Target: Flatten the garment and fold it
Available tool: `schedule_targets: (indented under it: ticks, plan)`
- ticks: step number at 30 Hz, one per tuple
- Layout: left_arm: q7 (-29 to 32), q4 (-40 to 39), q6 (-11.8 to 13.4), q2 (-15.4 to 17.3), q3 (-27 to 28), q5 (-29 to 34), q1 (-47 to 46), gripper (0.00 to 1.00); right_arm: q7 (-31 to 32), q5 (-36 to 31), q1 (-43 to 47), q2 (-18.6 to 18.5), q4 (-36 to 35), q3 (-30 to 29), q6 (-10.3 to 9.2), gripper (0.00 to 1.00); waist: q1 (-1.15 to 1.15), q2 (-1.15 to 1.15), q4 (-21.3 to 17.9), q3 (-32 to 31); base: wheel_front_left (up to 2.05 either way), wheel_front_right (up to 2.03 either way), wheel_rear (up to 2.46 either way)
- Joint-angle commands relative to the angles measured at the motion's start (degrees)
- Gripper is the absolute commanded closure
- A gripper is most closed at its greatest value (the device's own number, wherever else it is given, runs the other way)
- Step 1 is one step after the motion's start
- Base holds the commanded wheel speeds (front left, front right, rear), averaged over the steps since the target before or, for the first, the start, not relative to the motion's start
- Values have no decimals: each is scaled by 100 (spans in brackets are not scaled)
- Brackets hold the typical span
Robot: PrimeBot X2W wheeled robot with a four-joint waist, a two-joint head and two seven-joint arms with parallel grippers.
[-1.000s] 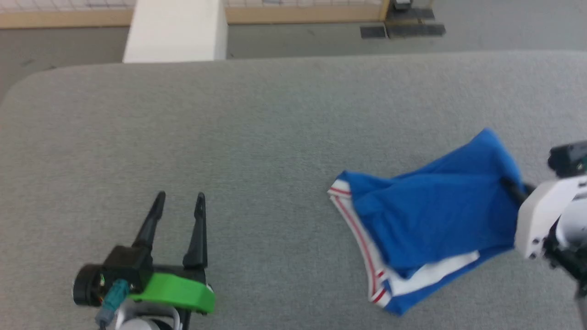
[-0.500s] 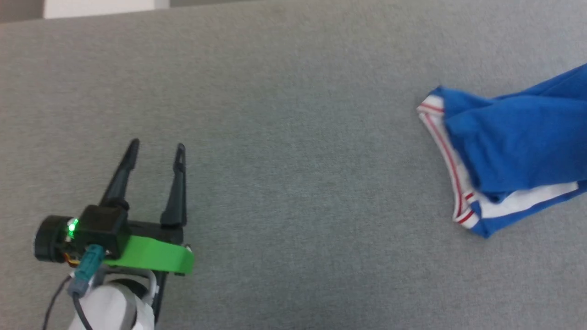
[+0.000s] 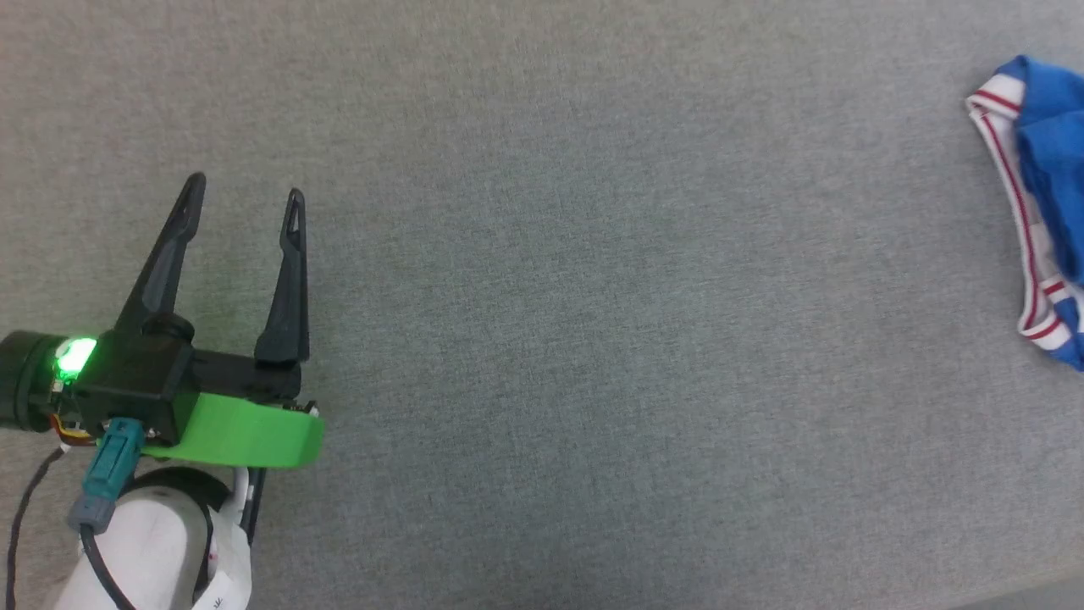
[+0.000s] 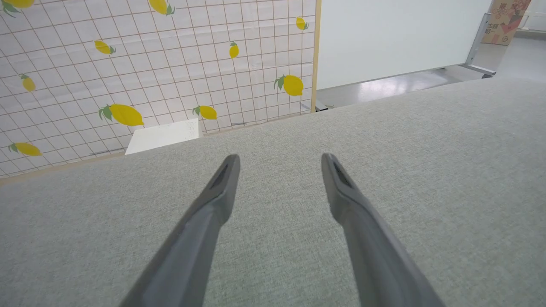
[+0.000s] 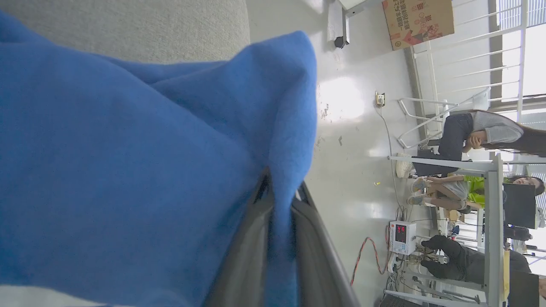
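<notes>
The garment (image 3: 1046, 127), royal blue with a white band edged by red stripes, shows at the far right edge of the head view on the grey table (image 3: 593, 296). In the right wrist view its blue cloth (image 5: 128, 170) bunches up in front of the camera, and my right gripper (image 5: 279, 192) is shut on a fold of it, cloth pinched between the two fingers. Far from the garment, my left gripper (image 3: 241, 191) hovers open at the left of the table, with nothing between its fingers (image 4: 222, 187).
Grey fabric covers the whole table. Beyond its far edge stand a lemon-patterned tiled wall (image 4: 149, 64), a white block (image 4: 164, 135) and a white panel (image 4: 396, 38). Past the table's end the right wrist view shows bare floor (image 5: 354, 128), people seated at desks (image 5: 477, 132) and a cardboard box (image 5: 418, 17).
The head camera has swung left and down, so the garment slid to the right edge of the picture and the right arm left it. The left gripper stays open.
</notes>
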Motion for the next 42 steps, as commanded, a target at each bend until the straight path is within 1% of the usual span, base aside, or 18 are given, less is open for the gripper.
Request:
schedule_targets:
  ticks: [1,5,10,11,12,16,21,25,31,33,36,39,42]
  plan:
    - [30,-60,27,64,-7,100,-138,0,-106,-61,-145,-22,120,-4,-11,100,-1,0,-4,252,0,0,0]
    - [101,-185,24,119,-24,167,-230,0,-414,-151,-299,20,523,-54,-11,100,-1,0,56,397,0,0,0]
    - [183,-272,32,152,-52,225,-335,0,-652,-267,-494,226,1116,-163,-11,100,-1,0,121,537,0,0,0]
    - [195,-280,45,153,-59,239,-377,0,-758,-362,-629,334,1438,-285,-11,55,-1,0,142,573,0,0,0]
    - [182,-279,59,150,-54,247,-391,0,-782,-426,-680,367,1557,-336,-11,0,-1,0,150,583,0,0,0]
    - [98,-229,76,150,-77,302,-448,0,-989,-583,-853,462,1878,-397,-11,0,-1,0,179,560,0,0,0]
    - [-79,-36,152,87,-97,344,-446,0,-1278,-658,-991,512,2258,-348,-11,0,-1,0,230,346,0,0,0]
    - [-341,113,283,-135,-56,177,-373,0,-1463,-610,-1037,481,2532,-283,-11,0,-1,0,306,86,0,0,0]
    - [-795,504,342,-406,-108,-17,-240,0,-1835,-334,-915,548,2713,-123,-11,0,-1,0,470,-482,0,0,0]
    - [-894,683,361,-478,-137,-52,-181,0,-2005,-211,-841,654,2702,-81,-11,0,-1,0,524,-727,0,0,0]
    - [-1016,930,380,-551,-187,-67,-73,0,-2207,41,-691,921,2613,-81,-11,0,-1,0,614,-1125,0,0,0]
    - [-1111,1098,390,-617,-200,-126,68,0,-2291,268,-434,1192,2455,-108,-11,0,-1,0,688,-1473,0,0,0]
    - [-1196,1211,374,-643,-204,-159,222,0,-2305,442,-90,1467,2129,-212,-11,0,-1,0,778,-1776,0,0,0]
